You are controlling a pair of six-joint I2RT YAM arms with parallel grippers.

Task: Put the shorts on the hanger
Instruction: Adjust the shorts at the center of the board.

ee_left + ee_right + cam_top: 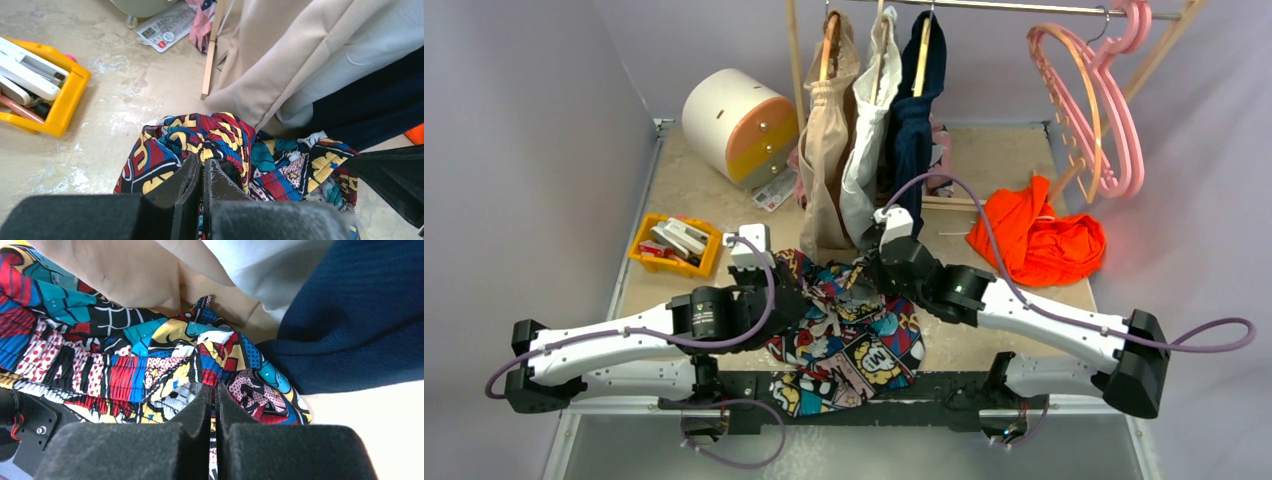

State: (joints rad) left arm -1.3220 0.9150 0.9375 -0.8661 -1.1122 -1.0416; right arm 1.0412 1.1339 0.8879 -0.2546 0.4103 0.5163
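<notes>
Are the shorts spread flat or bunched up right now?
Bunched: the shorts hang crumpled, fabric pinched by left gripper and right gripper.

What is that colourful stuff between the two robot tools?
The comic-print shorts, bunched and held up above the table. The left tool and right tool each pinch a fold of them, so only fabric spans the gap. The top view shows it best.

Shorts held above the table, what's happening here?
Both arms have hold of the shorts. The left gripper and the right gripper are each shut on a fold of the fabric, which is held bunched above the table in front of the hanging clothes. The hanger hangs on the rail at the far right, untouched.
</notes>
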